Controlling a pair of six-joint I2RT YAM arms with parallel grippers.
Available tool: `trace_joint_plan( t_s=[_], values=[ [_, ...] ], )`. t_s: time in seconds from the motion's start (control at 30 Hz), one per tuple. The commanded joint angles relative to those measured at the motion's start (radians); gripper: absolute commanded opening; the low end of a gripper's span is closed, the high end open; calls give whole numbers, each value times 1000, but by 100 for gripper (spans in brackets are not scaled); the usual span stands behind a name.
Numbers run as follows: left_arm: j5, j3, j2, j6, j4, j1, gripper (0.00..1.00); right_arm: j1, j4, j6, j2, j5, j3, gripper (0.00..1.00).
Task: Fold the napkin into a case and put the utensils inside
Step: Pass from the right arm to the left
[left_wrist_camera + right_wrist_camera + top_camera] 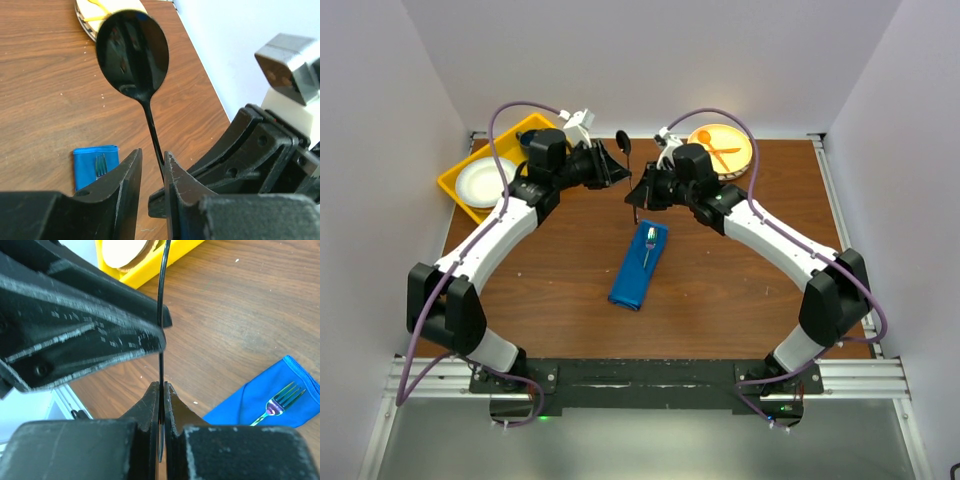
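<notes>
**Right gripper.** The right gripper (161,386) has its jaws pressed together on the thin handle of the metal spoon (622,140). No gap shows on either side of the handle in the right wrist view. The spoon stands close to upright above the table (550,270), with its bowl at the top and clear of both grippers.

**Left gripper.** The left gripper (152,155) meets the right one at the same handle, higher up the shaft. Its jaws are partly open, and the gap is clearly wider than the handle. The handle runs down through that gap, closer to one finger than the other. Whether it touches that finger cannot be told. These jaws are not clamped on it.

**Case and fork.** The case (638,270), a long narrow fold of bright blue cloth, lies flat near the middle of the table. It sits nearer the arm bases than the two grippers and well below the raised spoon. The metal fork (280,400) lies at the case's far end, its iridescent tines resting on the cloth. Whether its handle is tucked inside the case cannot be told.

**Other items.**
- A yellow tray (455,185) holding a white plate (485,180) sits at the far left corner.
- A round plate (748,150) carrying an orange spoon and fork (718,150) sits at the far right.
- Both are well apart from the case.
</notes>
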Motion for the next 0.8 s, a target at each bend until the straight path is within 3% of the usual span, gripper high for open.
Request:
trace_joint_plan(
  t_s=[0.0,0.4,0.77],
  values=[
    [11,30,5,-29,33,23,28,15,4,-3,-51,-13,-22,0],
    [28,45,28,-43,53,24,19,26,4,4,-55,-21,-29,0],
    [45,32,37,-66,53,26,22,28,4,4,-55,-29,-29,0]
  ],
)
